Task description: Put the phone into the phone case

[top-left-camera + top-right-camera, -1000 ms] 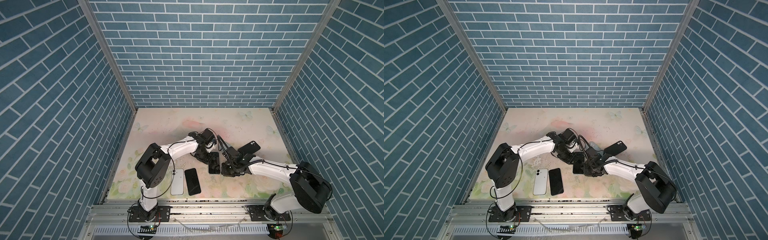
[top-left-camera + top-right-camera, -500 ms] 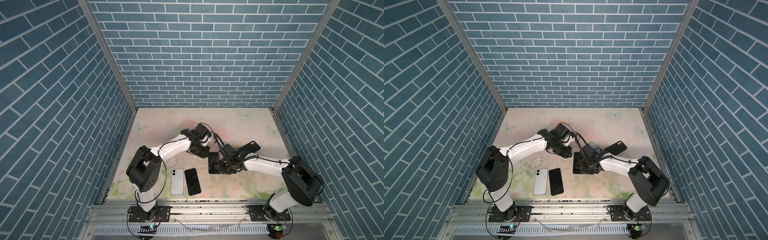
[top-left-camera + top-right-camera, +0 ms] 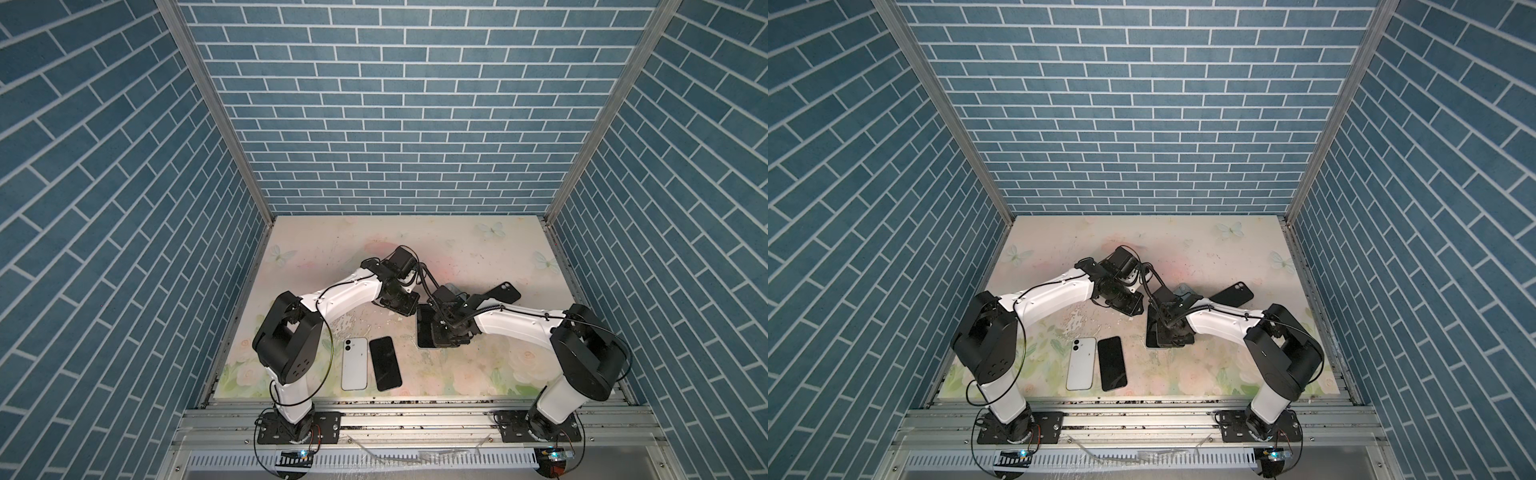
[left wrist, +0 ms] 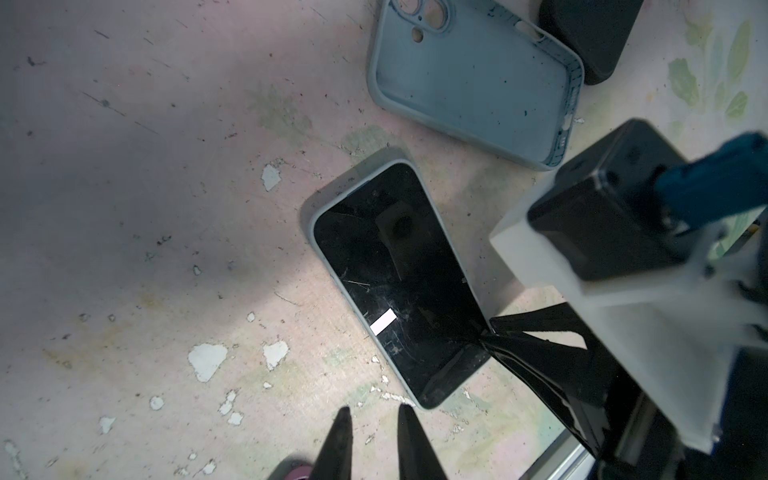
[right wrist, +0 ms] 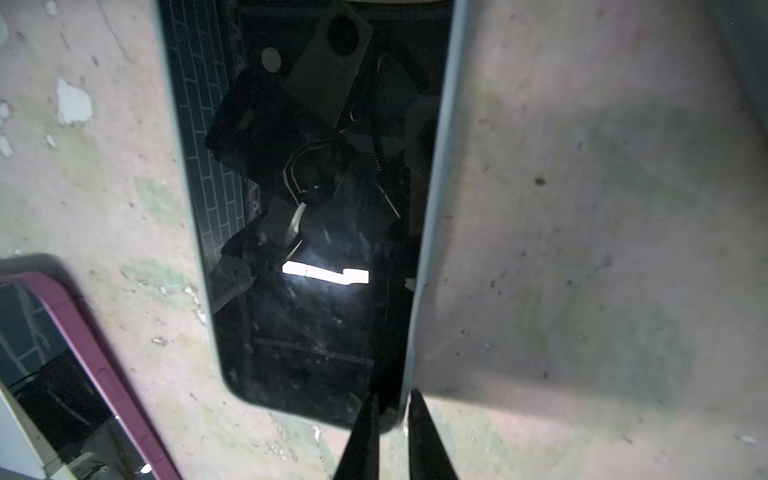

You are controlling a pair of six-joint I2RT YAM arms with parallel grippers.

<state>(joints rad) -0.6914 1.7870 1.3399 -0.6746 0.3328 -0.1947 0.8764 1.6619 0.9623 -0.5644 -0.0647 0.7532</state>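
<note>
The right gripper [image 5: 393,401] has its jaws drawn nearly together. They sit astride the pale rim at one corner of the phone [image 5: 316,249], one fingertip over the glass and its partner just outside the edge. Whether they pinch that rim or only bear down on it cannot be told. Either way the placing makes sense to me: a corner is where a phone gets steered or pressed home, and a narrow jaw keeps the force on the rim. The phone lies flat and screen up on the table [image 4: 124,208], running away from those tips. Whether the pale rim is the phone's own frame or a case wall is unclear.

The left gripper [image 4: 374,409] is likewise almost closed and holds nothing; bare table shows through the slit. Its tips appear just off a short end of the phone and apart from it, probably as a stop or a ready pusher.

Beyond the phone from those tips, the blue-grey case [image 4: 469,83] lies hollow side up, near but not touching, so a phone could drop straight in. A black case [image 4: 590,37] lies right beside it. Off to one side of the right gripper, a magenta-rimmed phone [image 5: 50,374] and a white phone [image 3: 354,363] lie together, seemingly parked out of the way.
</note>
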